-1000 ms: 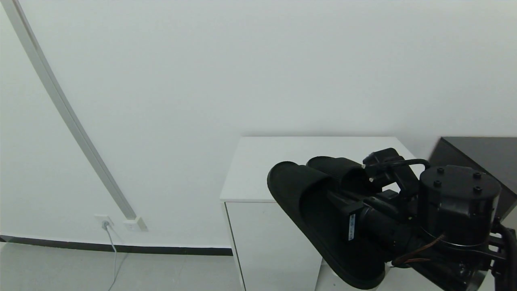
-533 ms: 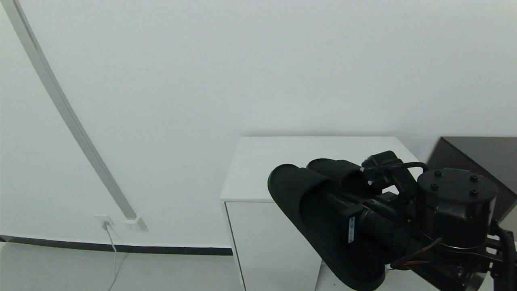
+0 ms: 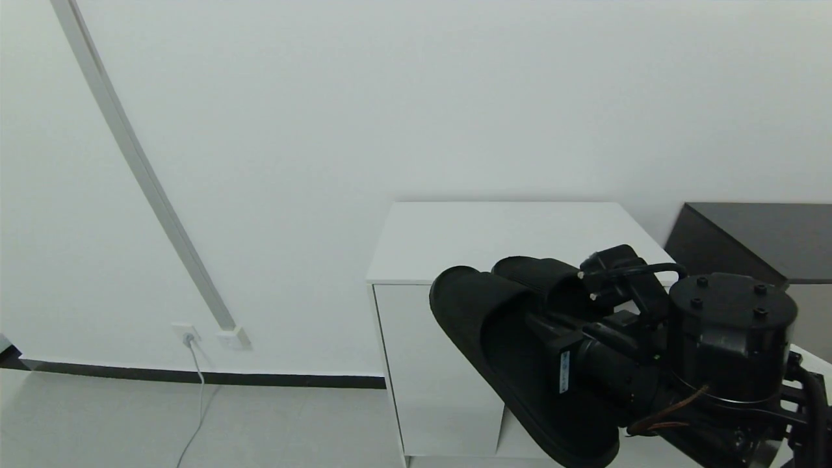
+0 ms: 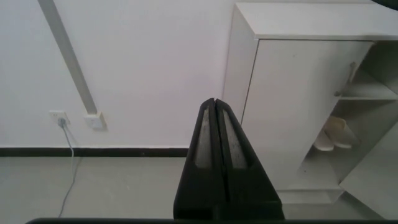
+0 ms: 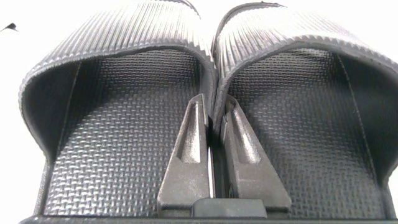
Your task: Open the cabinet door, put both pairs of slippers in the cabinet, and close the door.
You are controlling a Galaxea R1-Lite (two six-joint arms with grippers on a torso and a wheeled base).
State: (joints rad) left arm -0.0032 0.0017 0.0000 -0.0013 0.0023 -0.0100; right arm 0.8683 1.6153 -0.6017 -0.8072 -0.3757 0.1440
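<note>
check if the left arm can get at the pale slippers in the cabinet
Probably yes: the cabinet stands open on that side, nothing lies before the pale slippers inside, and the left gripper holds nothing, though its fingers are shut.

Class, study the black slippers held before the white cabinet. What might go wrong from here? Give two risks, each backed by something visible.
1. The right hand pinches only the touching inner edges of the black slippers, so one may slip free when the arm moves.
2. Pale slippers already sit on a lower shelf in the cabinet; the black pair might knock them if set there.
</note>
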